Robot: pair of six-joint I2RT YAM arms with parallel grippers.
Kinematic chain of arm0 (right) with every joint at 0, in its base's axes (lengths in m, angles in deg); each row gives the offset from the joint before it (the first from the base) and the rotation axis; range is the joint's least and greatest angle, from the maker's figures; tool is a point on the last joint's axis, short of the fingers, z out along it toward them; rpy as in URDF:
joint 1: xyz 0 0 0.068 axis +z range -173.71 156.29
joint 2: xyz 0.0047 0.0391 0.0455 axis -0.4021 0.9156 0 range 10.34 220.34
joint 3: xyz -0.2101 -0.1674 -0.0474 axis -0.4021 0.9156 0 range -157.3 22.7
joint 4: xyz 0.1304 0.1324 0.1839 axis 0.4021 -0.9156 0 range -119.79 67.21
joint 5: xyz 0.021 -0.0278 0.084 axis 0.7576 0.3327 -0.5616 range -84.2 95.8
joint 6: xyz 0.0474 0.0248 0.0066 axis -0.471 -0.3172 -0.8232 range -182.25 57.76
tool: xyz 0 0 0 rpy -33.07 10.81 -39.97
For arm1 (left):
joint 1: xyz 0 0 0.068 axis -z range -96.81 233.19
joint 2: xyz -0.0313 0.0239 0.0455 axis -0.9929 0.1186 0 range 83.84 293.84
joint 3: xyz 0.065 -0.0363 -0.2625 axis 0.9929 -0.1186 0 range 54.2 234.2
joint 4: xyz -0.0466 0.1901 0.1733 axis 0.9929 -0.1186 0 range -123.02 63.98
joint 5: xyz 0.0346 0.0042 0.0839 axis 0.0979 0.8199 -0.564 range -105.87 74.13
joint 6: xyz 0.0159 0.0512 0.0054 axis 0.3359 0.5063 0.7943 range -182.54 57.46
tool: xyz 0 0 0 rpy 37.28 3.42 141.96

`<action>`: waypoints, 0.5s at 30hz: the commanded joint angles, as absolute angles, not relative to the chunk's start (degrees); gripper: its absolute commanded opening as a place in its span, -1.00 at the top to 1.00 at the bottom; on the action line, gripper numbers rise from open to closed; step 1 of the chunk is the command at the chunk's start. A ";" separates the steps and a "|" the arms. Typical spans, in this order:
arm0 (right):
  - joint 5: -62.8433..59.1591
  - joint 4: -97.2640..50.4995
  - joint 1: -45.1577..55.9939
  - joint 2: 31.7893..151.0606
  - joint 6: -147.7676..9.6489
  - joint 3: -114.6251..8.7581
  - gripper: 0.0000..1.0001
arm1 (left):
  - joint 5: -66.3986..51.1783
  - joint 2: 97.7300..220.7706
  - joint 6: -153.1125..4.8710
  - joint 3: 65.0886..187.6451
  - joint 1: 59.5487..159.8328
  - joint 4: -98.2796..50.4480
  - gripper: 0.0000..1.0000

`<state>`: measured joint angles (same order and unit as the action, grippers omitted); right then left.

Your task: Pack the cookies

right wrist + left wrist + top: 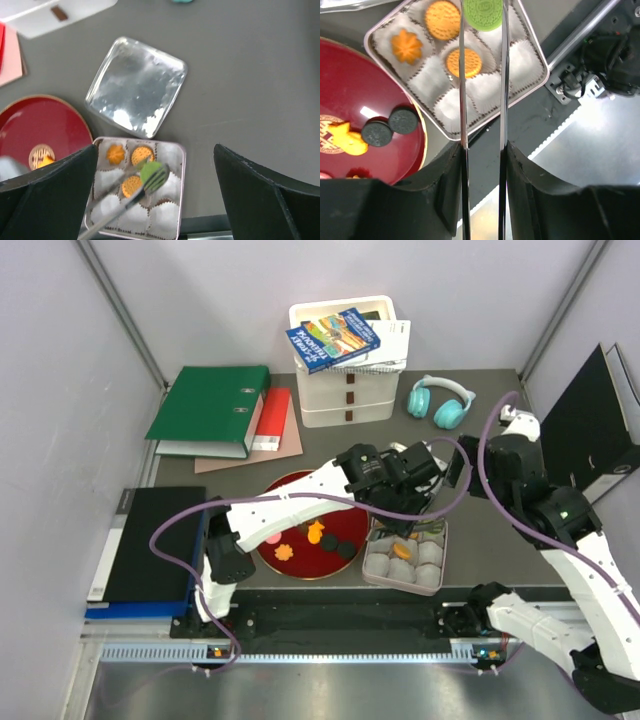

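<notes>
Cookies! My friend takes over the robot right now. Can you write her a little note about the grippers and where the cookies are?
Left gripper: shut on a round green cookie, held over the pale square tray of paper cups.
Right gripper: open, holding nothing, up in the air behind and to the right of the tray.
Done: three orange cookies sit in cups, one flower-shaped and two round. The clear lid lies beside the tray.
Left: put the green one in a free cup. Then move the rest off the round red plate: two dark round cookies, orange ones and a pink one. Probably the lid goes on last.
</notes>
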<state>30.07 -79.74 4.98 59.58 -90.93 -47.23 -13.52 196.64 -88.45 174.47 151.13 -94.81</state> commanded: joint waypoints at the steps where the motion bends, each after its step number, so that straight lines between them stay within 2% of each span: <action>1: 34.00 -78.50 2.66 58.68 -94.76 -49.63 -0.98 | -8.93 196.61 -84.87 174.52 153.33 -92.20 0.29; 15: 37.53 -80.97 -1.38 52.45 -102.15 -45.24 -0.98 | -7.43 193.63 -84.07 164.33 153.59 -88.60 0.29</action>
<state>35.78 -83.43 -0.77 54.75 -100.00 -46.18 -8.60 196.64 -84.91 167.56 153.21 -90.68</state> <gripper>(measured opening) 0.989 0.414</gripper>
